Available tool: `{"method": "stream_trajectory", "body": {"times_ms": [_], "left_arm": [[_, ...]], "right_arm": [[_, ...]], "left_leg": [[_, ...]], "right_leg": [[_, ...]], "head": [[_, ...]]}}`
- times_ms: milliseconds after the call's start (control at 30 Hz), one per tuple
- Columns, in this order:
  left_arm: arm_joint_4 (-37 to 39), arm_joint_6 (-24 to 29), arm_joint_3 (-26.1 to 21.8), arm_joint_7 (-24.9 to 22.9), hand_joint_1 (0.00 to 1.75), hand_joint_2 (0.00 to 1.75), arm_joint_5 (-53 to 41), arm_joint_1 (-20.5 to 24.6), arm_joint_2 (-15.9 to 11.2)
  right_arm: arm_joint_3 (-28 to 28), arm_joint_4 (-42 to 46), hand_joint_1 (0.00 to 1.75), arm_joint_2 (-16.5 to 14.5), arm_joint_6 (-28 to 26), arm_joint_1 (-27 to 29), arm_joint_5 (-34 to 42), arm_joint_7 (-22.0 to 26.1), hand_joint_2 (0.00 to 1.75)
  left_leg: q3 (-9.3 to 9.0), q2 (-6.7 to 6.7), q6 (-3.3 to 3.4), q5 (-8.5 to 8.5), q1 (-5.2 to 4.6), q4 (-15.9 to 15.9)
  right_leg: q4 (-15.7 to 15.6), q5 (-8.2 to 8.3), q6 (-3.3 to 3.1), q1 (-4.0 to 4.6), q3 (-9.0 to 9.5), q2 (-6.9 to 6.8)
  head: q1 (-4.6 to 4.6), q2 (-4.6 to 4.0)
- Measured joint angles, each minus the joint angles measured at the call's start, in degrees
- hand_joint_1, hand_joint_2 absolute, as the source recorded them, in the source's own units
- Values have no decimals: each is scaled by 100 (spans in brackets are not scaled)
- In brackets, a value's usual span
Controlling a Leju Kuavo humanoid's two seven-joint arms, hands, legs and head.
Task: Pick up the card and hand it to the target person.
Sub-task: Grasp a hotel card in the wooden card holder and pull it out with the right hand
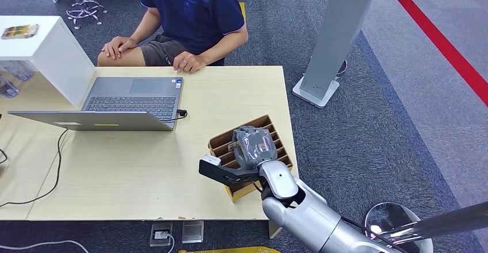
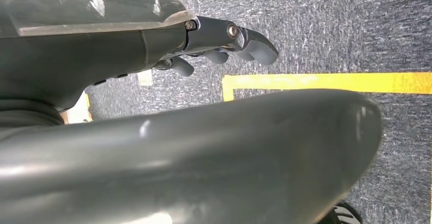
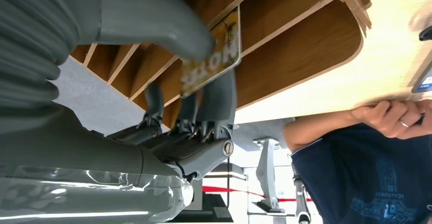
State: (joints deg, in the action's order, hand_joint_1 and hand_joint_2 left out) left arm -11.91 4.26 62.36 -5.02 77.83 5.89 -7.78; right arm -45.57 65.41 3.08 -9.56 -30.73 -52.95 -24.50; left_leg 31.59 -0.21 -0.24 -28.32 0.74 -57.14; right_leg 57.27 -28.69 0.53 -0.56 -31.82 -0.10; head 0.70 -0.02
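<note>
Brown wooden slots of the rack (image 1: 276, 127) at the table's (image 1: 144, 172) near right corner hold the card (image 3: 211, 61), and the right hand (image 1: 253, 145) sits right on it, thumb (image 3: 153, 23) and fingers (image 3: 221, 99) pinching its yellow face while it stands in a slot, its long side along the dividers. The person (image 1: 193, 11) sits at about eleven o'clock from that hand, across the table beyond the laptop (image 1: 129, 100), so the lift likely goes up and out, then toward eleven. The left hand (image 2: 229, 43) hangs over the carpet, fingers loosely curled, holding nothing.
</note>
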Motion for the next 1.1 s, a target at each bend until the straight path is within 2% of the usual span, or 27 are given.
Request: {"method": "stream_trajectory", "body": {"times_ms": [833, 1100], "left_arm": [[0, 32, 0, 33, 0, 0, 42, 0, 0], [0, 55, 0, 38, 0, 0, 118, 0, 2]], "right_arm": [[27, 27, 136, 7, -19, -30, 170, 93, 175], [30, 60, 136, 7, -203, -34, 188, 175, 175]], "left_leg": [[1, 0, 0, 0, 0, 0], [1, 0, 0, 0, 0, 0]], "right_leg": [[0, 0, 0, 0, 0, 0], [0, 0, 0, 0, 0, 0]], "head": [[-2, -1], [1, 0]]}}
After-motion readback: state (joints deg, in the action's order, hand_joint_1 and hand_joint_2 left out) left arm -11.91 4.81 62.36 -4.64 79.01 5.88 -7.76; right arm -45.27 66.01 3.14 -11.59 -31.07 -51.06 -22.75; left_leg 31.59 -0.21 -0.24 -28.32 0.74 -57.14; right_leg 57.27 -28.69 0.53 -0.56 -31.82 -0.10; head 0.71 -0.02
